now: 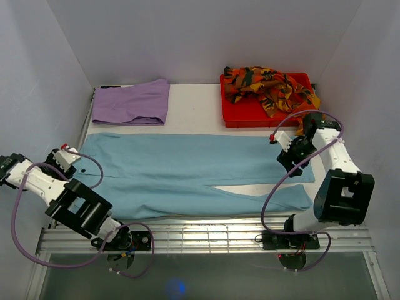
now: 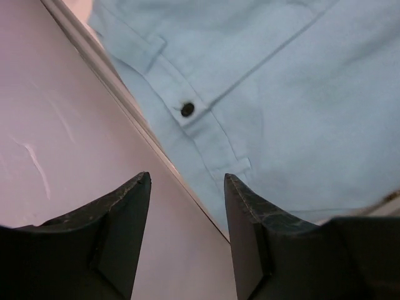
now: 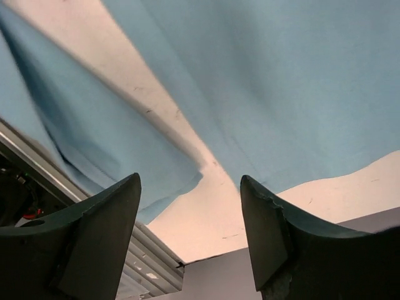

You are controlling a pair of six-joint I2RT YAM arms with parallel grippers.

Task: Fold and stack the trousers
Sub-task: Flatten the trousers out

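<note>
1. The left gripper [image 2: 187, 178] is seen with its jaws apart and nothing between them. It is held well above the waist corner of the light blue trousers [image 1: 187, 175], at the left edge of the table [image 1: 194, 103], and a dark button [image 2: 187, 109] shows just beyond the fingertips.
2. The right gripper [image 3: 190, 178] is likewise seen parted and empty. It is placed over the leg ends on the right, where a strip of bare table shows between the two legs.
3. The light blue trousers are laid flat at full length across the near half of the table, waist to the left and legs to the right. No fold can be made out in them, so this pair is judged to be spread out only, with its folding not yet begun.
4. Farther back on the left, the lilac pair [image 1: 132, 102] is found folded into a compact rectangle (probably the base of the stack).
5. At the far right, the patterned pair [image 1: 269, 84] is heaped, crumpled, in a red tray [image 1: 240, 115].
6. One pair of three is therefore judged done. The blue pair is left to be folded and stacked, and then the patterned one.
</note>
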